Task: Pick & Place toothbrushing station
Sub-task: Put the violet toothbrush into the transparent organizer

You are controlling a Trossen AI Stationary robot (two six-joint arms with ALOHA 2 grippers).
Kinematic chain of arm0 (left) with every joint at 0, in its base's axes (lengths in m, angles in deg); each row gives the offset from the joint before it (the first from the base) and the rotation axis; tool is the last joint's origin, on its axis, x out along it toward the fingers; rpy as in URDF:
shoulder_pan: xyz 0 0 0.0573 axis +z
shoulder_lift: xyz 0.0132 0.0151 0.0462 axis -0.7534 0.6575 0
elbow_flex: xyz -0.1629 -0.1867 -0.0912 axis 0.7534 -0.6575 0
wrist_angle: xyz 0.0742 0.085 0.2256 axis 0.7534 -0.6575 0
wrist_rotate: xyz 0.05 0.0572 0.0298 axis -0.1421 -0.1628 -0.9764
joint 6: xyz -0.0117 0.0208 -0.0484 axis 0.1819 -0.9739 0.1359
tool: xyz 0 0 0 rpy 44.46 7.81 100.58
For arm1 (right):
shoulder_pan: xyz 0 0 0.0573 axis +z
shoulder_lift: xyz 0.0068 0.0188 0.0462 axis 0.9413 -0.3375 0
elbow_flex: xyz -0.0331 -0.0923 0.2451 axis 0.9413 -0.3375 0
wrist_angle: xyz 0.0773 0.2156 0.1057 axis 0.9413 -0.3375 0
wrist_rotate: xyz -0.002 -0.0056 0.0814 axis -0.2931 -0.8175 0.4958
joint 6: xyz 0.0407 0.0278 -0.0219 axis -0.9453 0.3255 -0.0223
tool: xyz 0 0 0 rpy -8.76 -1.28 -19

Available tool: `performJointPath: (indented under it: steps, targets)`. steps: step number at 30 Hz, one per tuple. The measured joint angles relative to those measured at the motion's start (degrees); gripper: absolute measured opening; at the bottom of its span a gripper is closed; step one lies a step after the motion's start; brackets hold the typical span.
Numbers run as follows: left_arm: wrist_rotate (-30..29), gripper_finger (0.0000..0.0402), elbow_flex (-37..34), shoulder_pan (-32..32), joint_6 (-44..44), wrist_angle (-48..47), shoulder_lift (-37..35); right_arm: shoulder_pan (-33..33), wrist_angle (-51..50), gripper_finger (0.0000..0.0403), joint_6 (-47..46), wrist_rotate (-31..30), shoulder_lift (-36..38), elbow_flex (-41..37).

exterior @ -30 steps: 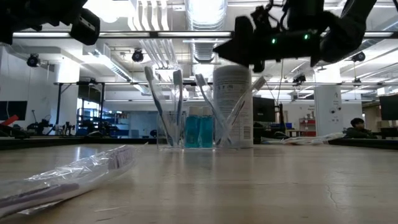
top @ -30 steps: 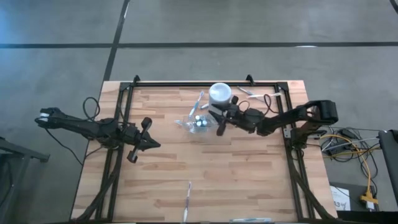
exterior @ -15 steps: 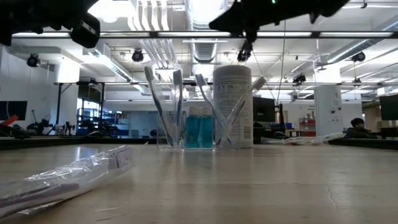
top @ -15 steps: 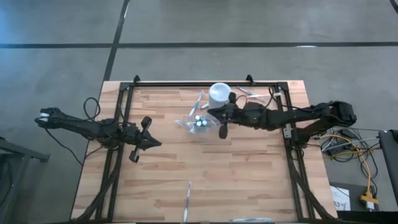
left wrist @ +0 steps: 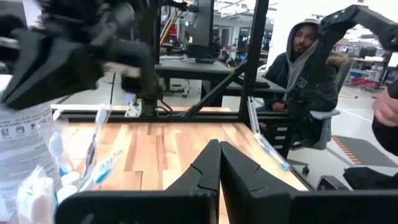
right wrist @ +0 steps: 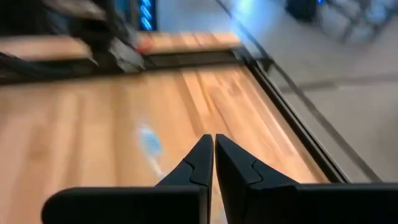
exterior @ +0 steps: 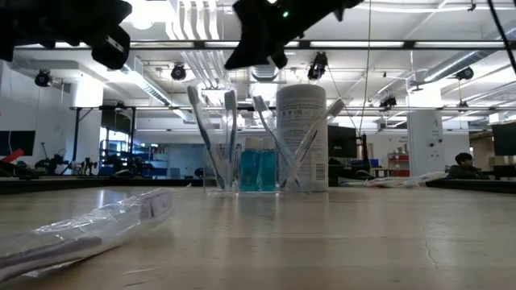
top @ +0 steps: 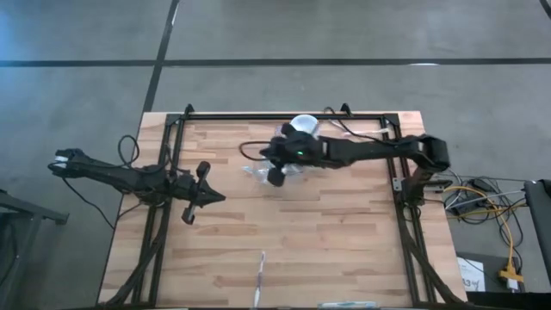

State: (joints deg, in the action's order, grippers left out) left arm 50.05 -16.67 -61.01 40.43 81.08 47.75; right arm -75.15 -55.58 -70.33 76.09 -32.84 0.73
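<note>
Clear holder (exterior: 242, 165) with toothbrushes (exterior: 201, 133) and teal tubes (exterior: 258, 170), white canister (exterior: 302, 137) touching behind, directly beneath empty closed right gripper (top: 274, 164); left gripper (top: 196, 196) closed, empty, well apart; wrapped brush (exterior: 89, 229) lying nearer table (top: 344, 250) front.

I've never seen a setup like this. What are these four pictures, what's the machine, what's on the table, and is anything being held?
Two dark robot arms work at a wooden table. One picture looks down from above, one looks level across the tabletop, and two come from cameras on the arms' wrists. At the back stand a clear holder of toothbrushes and teal tubes, beside a white canister. A wrapped toothbrush lies nearer the front. The right end effector hangs above the holder, shut and empty. The left end effector waits shut at the table's left, also empty. A seated person shows beyond the table.
</note>
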Motion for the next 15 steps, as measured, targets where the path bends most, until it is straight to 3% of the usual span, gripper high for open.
performJointPath:
  steps: [6,15]
  targets:
    - [0.0,0.0007,0.0,0.0,0.0,-1.1,0.0,0.7,-12.3,0.0010,-1.7,-5.7,-6.2,8.3]
    - [0.1,0.0007,0.0,0.0,0.1,-2.0,-0.4,2.6,-26.8,0.0008,-6.1,-16.4,-6.3,9.6]
